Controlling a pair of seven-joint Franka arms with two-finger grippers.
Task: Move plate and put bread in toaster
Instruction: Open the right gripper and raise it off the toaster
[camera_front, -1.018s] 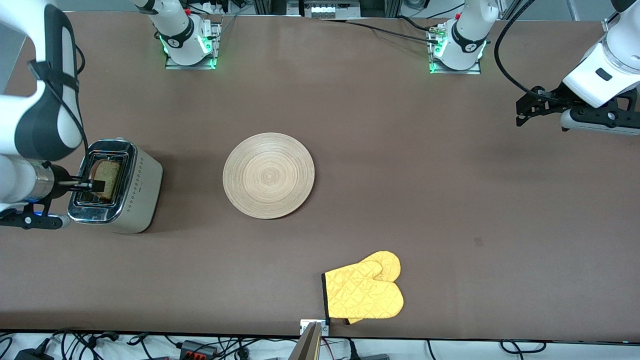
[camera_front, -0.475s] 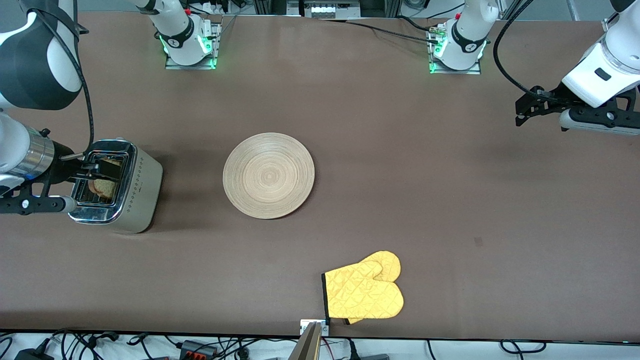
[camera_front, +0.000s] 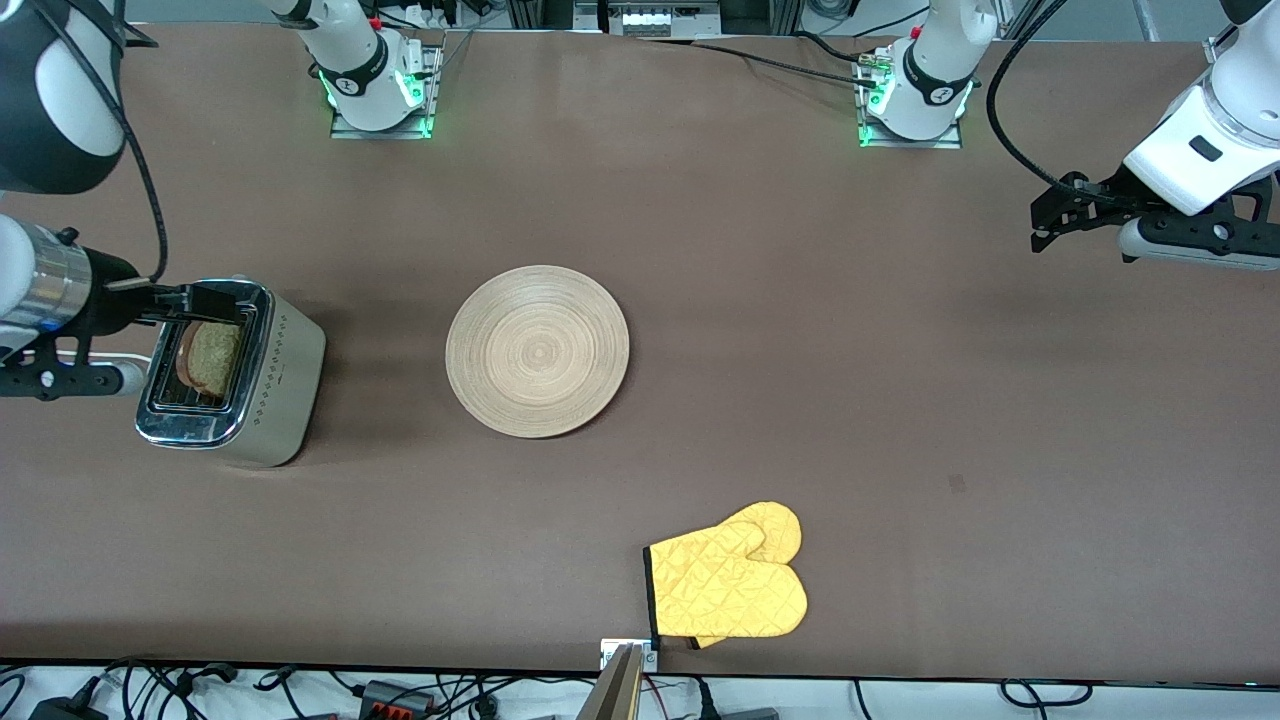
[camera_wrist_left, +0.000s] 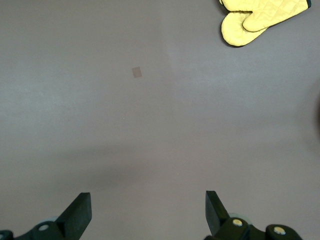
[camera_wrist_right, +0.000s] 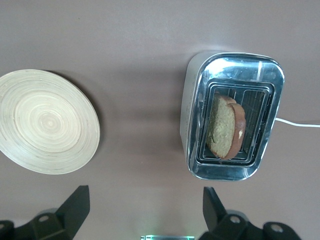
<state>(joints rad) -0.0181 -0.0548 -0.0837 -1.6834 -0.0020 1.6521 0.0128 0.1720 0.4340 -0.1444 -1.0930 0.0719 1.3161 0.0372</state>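
right gripper (camera_front: 205, 300) is up in the air over the toaster (camera_front: 232, 375), above the end of it that's farther from the front cam. its fingers (camera_wrist_right: 75, 205) are spread wide w/ nothing between them; not touching the bread (camera_front: 208, 358) or the toaster.

the bread sits below the right gripper, standing on edge in a toaster slot, leaning a bit, w/ its rounded top and darker crust sticking up above the chrome. in the right wrist view the bread (camera_wrist_right: 226, 126) lies across the slot area and a white cord (camera_wrist_right: 297, 122) leaves the toaster (camera_wrist_right: 232, 115) at one side.

the plate (camera_front: 537, 350) lies flat on the table (camera_front: 800, 350), well apart from the right gripper, toward the left arm's end from the toaster, w/ bare table between the two. nothing on it. right wrist view shows the plate (camera_wrist_right: 46, 121) beside the toaster, not touching.

left gripper (camera_front: 1045, 225) hangs over bare table at the left arm's end, well away from plate, toaster & bread; that arm waits. fingers (camera_wrist_left: 80, 212) wide apart, holding nothing.

a yellow oven mitt (camera_front: 728, 585) lies flat near the table edge closest to the front cam, well apart from both grippers. it also shows in the left wrist view (camera_wrist_left: 260, 17), along w/ a small dark mark (camera_wrist_left: 136, 72) on the table.
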